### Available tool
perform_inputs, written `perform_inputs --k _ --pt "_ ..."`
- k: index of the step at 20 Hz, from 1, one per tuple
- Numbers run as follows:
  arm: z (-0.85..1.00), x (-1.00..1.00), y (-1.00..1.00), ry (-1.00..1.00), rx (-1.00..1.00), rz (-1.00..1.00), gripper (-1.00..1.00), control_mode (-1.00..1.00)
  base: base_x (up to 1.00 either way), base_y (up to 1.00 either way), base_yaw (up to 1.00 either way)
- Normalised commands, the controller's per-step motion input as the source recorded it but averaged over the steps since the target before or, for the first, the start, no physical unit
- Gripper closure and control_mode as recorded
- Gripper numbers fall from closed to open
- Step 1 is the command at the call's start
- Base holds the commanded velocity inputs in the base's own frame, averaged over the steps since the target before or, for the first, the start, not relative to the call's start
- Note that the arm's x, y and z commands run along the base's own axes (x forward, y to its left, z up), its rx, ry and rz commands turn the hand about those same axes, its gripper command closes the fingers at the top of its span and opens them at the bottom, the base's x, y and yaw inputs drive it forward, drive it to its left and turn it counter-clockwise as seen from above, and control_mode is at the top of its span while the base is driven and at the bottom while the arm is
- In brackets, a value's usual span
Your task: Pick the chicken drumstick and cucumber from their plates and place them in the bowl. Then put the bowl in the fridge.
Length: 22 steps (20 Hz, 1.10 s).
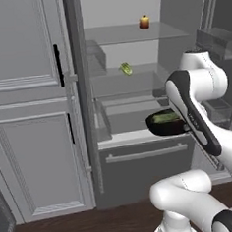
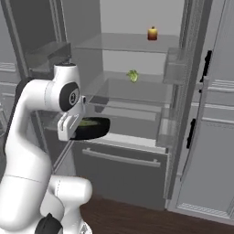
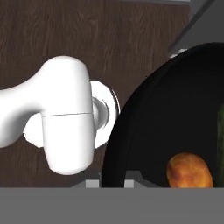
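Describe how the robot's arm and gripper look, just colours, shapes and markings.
The arm is glossy white, built of thick rounded tube-like links with bulging elbows. Dark bands and a round black cap with a small pale mark show at the joints; one link carries a long black stripe in the left base view. The gripper is a blocky white hand. No loose cables are visible.

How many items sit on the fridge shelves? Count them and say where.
2: an orange jar on the top shelf, a leafy green on the shelf below. The arm may hide more.
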Motion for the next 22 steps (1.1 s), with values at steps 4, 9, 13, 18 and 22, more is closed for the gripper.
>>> perform_inputs --k 4,9,13,18,22 --pt "0.00 0.00 0.00 0.00 0.00 0.00 1.00 1.00 0.86 0.00 -0.09" --pt "0.00 0.00 0.00 0.00 0.00 0.00 1.00 1.00 0.91 -0.01 -0.20" --pt "0.00 0.00 0.00 0.00 0.00 0.00 1.00 1.00 0.91 0.00 -0.18" --pt "0.00 0.00 0.00 0.00 0.00 0.00 1.00 1.00 0.64 -0.06 -0.10" --pt "0.00 0.00 0.00 0.00 0.00 0.00 1.00 1.00 0.43 -0.07 -0.04"
